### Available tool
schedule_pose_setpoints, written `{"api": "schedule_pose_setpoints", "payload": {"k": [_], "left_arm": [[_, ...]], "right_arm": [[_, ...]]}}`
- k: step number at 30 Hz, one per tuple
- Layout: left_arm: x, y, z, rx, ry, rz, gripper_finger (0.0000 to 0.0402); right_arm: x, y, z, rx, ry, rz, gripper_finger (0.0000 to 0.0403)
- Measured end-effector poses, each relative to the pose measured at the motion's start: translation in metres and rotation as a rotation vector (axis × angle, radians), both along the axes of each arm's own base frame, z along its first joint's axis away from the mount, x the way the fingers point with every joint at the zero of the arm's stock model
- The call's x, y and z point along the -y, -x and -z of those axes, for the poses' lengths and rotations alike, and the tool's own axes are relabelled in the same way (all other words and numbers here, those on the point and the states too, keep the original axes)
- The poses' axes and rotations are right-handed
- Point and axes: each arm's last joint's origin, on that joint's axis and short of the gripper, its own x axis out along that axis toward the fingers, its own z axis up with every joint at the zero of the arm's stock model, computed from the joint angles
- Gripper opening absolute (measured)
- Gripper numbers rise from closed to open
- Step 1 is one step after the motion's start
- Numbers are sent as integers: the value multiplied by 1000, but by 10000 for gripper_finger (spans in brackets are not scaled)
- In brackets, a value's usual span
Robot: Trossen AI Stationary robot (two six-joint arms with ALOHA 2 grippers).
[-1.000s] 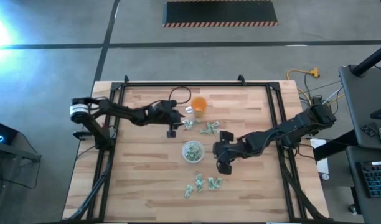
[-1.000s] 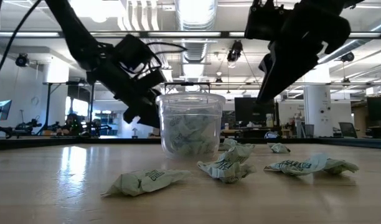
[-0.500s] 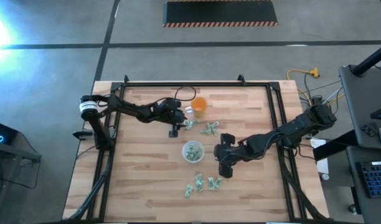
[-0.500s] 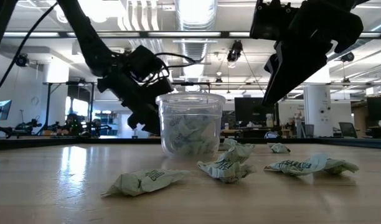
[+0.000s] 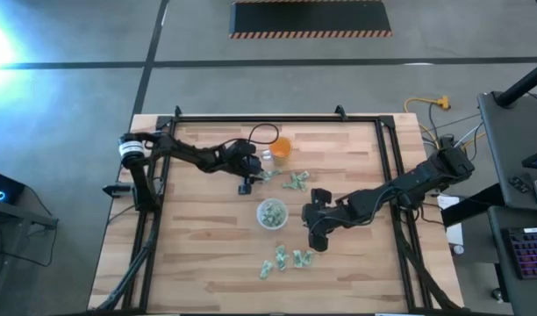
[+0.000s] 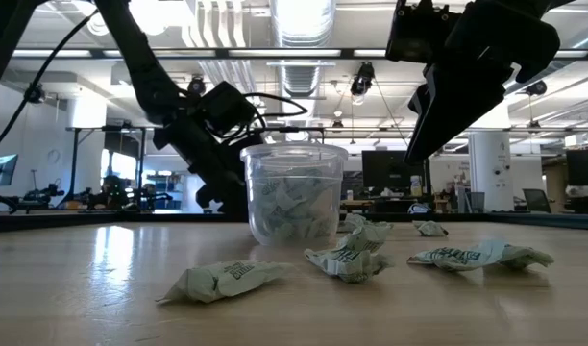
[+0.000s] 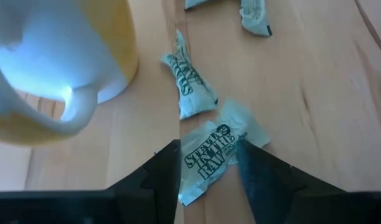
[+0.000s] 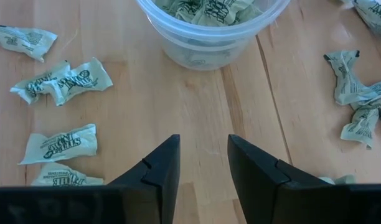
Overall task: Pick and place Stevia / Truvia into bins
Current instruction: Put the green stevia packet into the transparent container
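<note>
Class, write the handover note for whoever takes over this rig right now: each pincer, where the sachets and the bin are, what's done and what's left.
Left pincer: open, low over a Stevia sachet beside the orange cup.
Right pincer: open, empty, near the clear bin.
Done: the bin holds several sachets.
Left: loose sachets near the orange cup and a cluster in front of the bin.

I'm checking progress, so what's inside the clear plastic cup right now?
The clear cup holds several crumpled green-and-white sweetener packets. How many lie underneath is hidden.
</note>
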Motion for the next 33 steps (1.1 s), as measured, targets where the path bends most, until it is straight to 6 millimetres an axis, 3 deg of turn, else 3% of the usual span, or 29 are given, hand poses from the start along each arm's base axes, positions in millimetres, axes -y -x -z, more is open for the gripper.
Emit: {"api": "schedule_pose_setpoints", "payload": {"k": [15,22,28,33], "left_arm": [[5,17,-9,-115,63,-37,7],[18,37,-39,-103,65,-27,2],[37,49,-70,30,50,-1,2],[60,55,-92,166,72,133,1]], "right_arm": [[-1,0,0,2,-1,-3,119],[1,1,2,5,35,10,118],[3,5,8,-8,59,21,112],[4,9,17,-2,57,26,107]]}}
